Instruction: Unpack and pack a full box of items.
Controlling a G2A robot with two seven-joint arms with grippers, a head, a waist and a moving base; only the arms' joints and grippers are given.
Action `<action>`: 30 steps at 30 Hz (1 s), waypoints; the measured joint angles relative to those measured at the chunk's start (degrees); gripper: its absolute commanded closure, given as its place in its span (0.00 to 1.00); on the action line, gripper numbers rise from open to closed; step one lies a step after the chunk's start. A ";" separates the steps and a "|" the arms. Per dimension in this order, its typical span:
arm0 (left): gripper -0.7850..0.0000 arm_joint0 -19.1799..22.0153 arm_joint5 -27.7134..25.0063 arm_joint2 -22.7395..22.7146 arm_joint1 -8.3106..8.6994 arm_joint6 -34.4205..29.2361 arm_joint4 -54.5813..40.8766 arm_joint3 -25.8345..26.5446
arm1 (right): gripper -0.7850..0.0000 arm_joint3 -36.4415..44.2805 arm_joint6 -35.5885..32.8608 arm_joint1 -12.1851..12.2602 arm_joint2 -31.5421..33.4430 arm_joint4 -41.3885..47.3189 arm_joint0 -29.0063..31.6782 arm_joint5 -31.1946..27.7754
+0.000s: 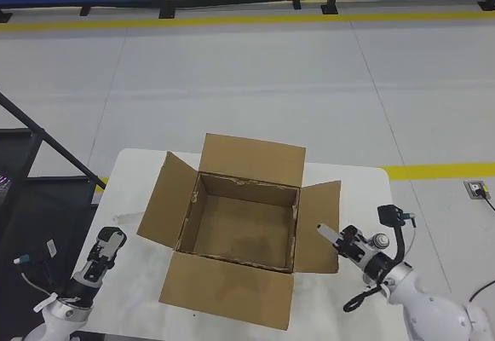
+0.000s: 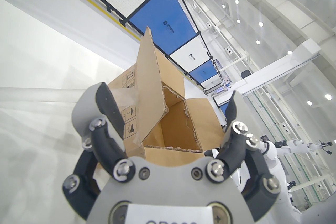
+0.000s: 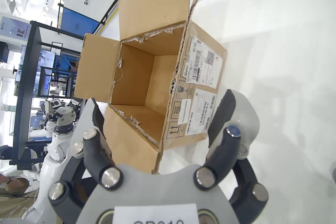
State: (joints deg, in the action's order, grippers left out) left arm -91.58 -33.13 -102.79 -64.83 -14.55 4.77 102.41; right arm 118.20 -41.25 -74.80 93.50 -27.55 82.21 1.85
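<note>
Left claw [image 2: 168,89] spread wide, holding nothing, just beside box [image 1: 251,158]; right claw [image 3: 160,99] likewise wide at opposite side. Box mid-worktop [image 1: 358,183], flaps splayed, inside bare. Unpacking seemingly done; repacking left.

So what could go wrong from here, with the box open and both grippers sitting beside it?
The side flap juts toward the open right gripper, and another juts toward the open left gripper; an arm swinging in could snag one. The box looks empty, so probably light, and a snag might slide it across the table.
</note>
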 measured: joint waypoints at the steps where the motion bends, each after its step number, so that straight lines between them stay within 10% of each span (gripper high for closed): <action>1: 0.00 0.00 0.00 0.00 0.00 0.00 0.00 0.00 | 0.00 2.00 1.40 0.10 1.50 -0.13 2.55 -0.88; 12: 0.00 0.00 0.00 0.00 0.00 0.00 0.00 0.00 | 0.00 4.23 5.08 0.96 12.07 -8.68 19.15 -1.92; 27: 0.00 0.00 0.00 0.00 0.00 0.00 0.00 0.00 | 0.00 -14.19 3.61 1.53 2.19 -26.77 7.54 6.01; 30: 0.00 0.00 0.00 0.00 0.00 0.00 0.00 0.00 | 0.18 -16.17 3.24 1.60 1.72 -28.22 6.04 7.53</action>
State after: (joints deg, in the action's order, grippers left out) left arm -91.58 -33.13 -102.79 -64.83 -14.55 4.77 102.41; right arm 102.03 -38.02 -73.20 95.22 -55.77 88.25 9.38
